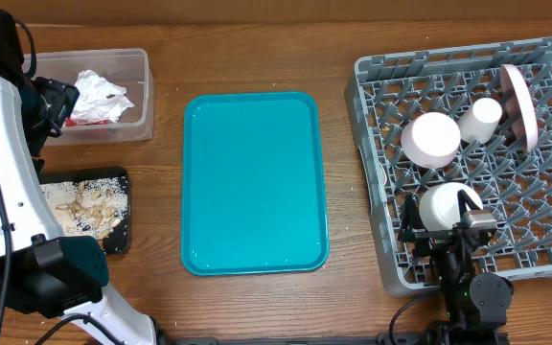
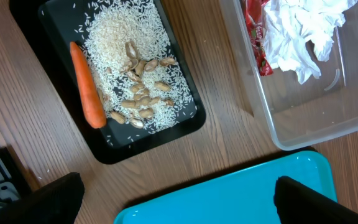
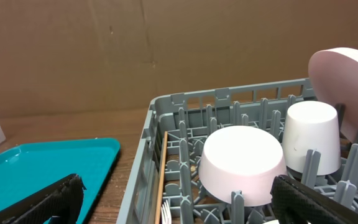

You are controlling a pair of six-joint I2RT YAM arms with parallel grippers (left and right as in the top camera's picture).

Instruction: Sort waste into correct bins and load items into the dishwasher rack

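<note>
The grey dishwasher rack (image 1: 372, 192) holds an upturned white bowl (image 1: 431, 139), a cup (image 1: 480, 119), an upright plate (image 1: 518, 105) and a second bowl (image 1: 446, 206). My right gripper (image 1: 444, 230) hangs open over the rack's front; the right wrist view shows the bowl (image 3: 241, 162), a wooden stick (image 3: 161, 168) and fork tips (image 3: 165, 211) between its spread fingers. The black tray (image 2: 135, 146) carries a carrot (image 2: 86, 84), rice (image 2: 126, 37) and beige scraps (image 2: 143, 99). The clear tub (image 2: 303, 118) holds napkins (image 2: 297, 31) and a red wrapper (image 2: 255, 37). My left gripper (image 2: 179, 205) is open and holds nothing.
A bare teal tray (image 1: 254, 182) lies mid-table between the bins and the rack. The white left arm (image 1: 8, 192) runs along the left edge beside the black tray (image 1: 118, 240). A few crumbs lie on the wood near the rack.
</note>
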